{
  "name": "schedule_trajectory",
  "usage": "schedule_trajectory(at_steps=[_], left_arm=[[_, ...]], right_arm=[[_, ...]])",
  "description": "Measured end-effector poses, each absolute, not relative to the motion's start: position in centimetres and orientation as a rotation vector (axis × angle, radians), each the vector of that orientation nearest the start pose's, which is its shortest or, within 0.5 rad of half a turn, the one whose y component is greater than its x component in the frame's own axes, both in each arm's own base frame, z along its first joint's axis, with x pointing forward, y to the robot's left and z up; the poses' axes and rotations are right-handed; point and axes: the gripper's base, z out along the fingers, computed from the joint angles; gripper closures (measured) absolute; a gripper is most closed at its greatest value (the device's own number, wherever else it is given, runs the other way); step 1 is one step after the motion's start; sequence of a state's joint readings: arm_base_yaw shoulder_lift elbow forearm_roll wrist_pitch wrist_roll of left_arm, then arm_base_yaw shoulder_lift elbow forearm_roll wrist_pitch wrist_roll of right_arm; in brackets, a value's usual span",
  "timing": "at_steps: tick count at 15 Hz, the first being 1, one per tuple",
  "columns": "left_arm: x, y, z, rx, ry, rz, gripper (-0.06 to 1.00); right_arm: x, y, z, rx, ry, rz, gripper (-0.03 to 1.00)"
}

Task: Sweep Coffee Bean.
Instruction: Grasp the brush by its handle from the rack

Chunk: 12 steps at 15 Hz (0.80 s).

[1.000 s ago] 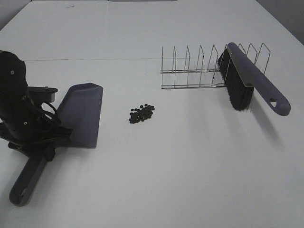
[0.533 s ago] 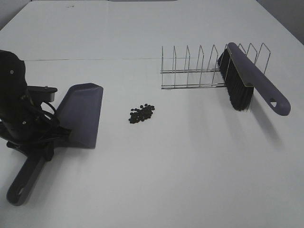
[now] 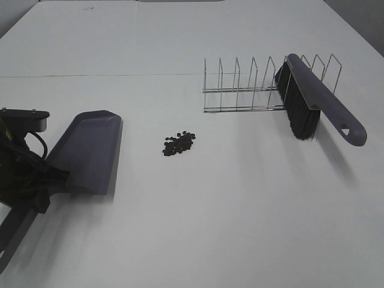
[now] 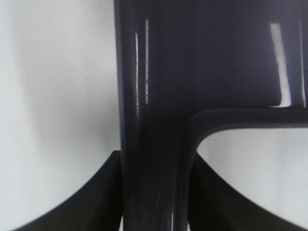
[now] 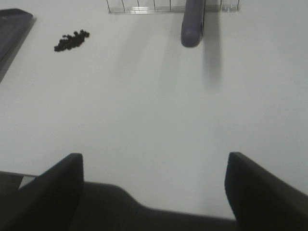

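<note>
The left wrist view and the view from above showed the left pincer (image 4: 156, 207) clenched on the dustpan (image 4: 159, 72) handle; only the right wrist view showed the right pincer (image 5: 154, 180) spread and empty. From above, the coffee bean (image 3: 179, 143) pile lay on the tabletop (image 3: 240, 210) between dustpan and wire rack (image 3: 240, 92).

My gripper (image 5: 154, 161) stands spread wide over the table (image 5: 159, 106); coffee bean pile (image 5: 71, 40) and brush handle (image 5: 192, 24) lie well apart.
</note>
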<state>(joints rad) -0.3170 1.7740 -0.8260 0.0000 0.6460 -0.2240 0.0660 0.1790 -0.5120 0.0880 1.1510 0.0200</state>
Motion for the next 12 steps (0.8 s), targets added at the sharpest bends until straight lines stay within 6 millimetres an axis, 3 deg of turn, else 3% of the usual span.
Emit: schedule_trajectory(at_steps=[3, 6, 8, 10, 12], left_arm=[[26.7, -8.8, 12.4, 0.142, 3.057, -0.034, 0.61], [26.7, -8.8, 12.4, 0.142, 3.056, -0.035, 0.62], [26.7, -8.7, 12.4, 0.143, 3.063, -0.032, 0.62], [26.5, -8.7, 12.4, 0.154, 3.076, -0.026, 0.62], [26.5, -8.7, 12.4, 0.168, 3.082, -0.023, 0.62]], right_arm=[[5.7, 1.1, 30.0, 0.068, 2.517, 0.188, 0.08], [12.8, 1.5, 33.7, 0.007, 2.613, 0.142, 0.04], [18.8, 1.8, 35.0, -0.017, 2.682, 0.124, 0.03], [25.3, 2.2, 34.3, -0.029, 2.763, 0.105, 0.03], [31.2, 2.3, 32.1, -0.038, 2.838, 0.059, 0.03]])
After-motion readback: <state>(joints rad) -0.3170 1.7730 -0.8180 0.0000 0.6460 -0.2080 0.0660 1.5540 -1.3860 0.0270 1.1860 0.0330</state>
